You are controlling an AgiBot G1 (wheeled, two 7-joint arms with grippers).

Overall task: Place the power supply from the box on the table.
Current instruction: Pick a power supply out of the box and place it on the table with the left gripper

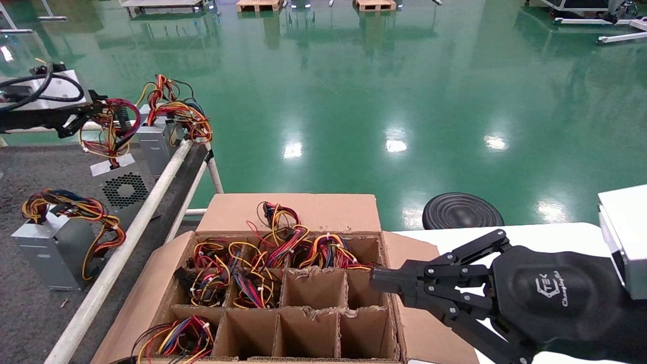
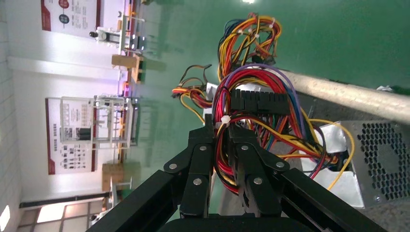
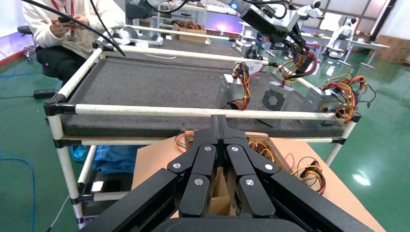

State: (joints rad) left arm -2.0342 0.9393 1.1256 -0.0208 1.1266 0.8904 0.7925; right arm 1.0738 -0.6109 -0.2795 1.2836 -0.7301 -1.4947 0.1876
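Note:
My left gripper [image 1: 98, 108] is up at the far left over the table [image 1: 35, 167], shut on the red, yellow and purple wire bundle [image 2: 227, 145] of the power supply [image 1: 123, 188]. The silver-grey body with its vent grille [image 2: 382, 159] hangs tilted below the wires, just inside the white rail [image 1: 151, 194]. I cannot tell whether it touches the dark surface. The right wrist view shows it from afar as the power supply [image 3: 273, 99]. The box [image 1: 288, 212] lies in front, with wired units in its far cells. My right gripper [image 1: 375, 280] is shut and empty over the box's right edge.
A like grey unit [image 1: 48, 250] with orange-blue-yellow wires stands on the table's near part, and another [image 1: 156, 141] at its far corner. A black round stool [image 1: 462, 211] stands beyond the white tabletop [image 1: 551, 235]. A seated person [image 3: 63, 29] is behind the table.

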